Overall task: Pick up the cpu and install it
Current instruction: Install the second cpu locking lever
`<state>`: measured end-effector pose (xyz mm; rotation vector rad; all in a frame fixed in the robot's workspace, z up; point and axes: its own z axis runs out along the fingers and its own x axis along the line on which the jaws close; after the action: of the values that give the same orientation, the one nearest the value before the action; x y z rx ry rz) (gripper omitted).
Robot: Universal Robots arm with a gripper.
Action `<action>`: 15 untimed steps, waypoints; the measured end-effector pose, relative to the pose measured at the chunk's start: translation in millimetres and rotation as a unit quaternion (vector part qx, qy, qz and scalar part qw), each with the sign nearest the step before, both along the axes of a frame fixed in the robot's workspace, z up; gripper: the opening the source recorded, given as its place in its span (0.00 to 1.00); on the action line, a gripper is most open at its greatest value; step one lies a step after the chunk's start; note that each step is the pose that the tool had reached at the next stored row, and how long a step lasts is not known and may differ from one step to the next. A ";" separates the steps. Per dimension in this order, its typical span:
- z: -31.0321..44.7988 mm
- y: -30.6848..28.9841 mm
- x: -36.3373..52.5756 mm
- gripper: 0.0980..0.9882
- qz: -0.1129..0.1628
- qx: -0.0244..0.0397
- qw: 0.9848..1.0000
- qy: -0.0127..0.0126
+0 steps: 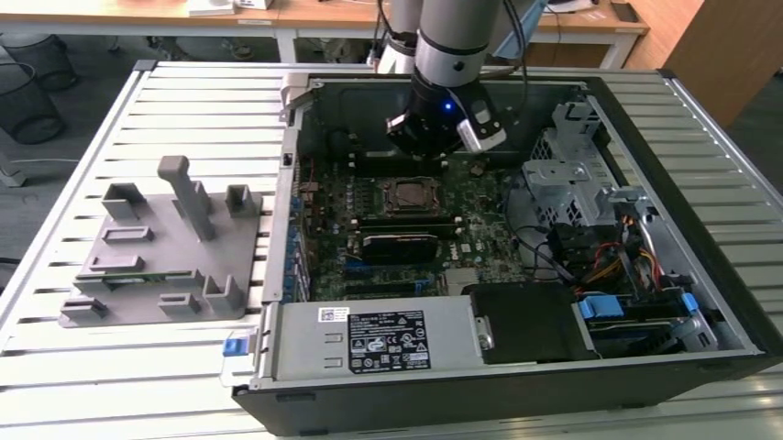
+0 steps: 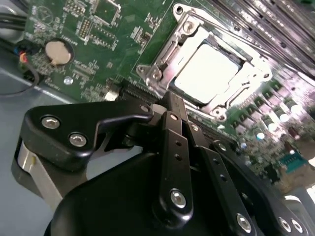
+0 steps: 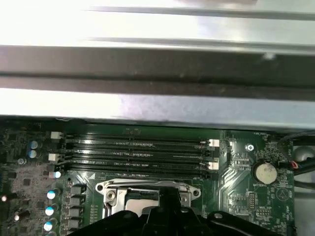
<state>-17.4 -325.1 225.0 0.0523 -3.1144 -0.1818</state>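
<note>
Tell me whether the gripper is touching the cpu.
Apart. In the second wrist view the gripper ends short of the socket, and the cpu lies seated in it with the socket's metal edge showing between them.

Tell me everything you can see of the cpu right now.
The cpu is a small flat square with a pale silvery metal top, glaring under the light. It lies level inside the metal socket frame on the green motherboard, the frame's edges bordering it all round. Nothing rests on its top. The black claw sits beside the socket, apart from the chip.
</note>
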 end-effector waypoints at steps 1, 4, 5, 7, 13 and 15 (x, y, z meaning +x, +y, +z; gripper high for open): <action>3.5 0.0 0.0 0.01 0.000 0.000 1.000 0.000; 15.9 0.0 0.0 0.01 0.000 0.000 1.000 0.000; 19.5 0.0 0.0 0.01 0.000 0.000 1.000 0.000; 24.8 0.0 0.0 0.01 0.000 0.000 1.000 0.000; 25.4 -4.6 0.0 0.01 0.000 -0.003 1.000 0.000; 25.4 -7.3 0.0 0.01 0.000 -0.004 1.000 0.000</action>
<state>-17.5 -332.4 250.4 0.0522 -3.1149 -0.1683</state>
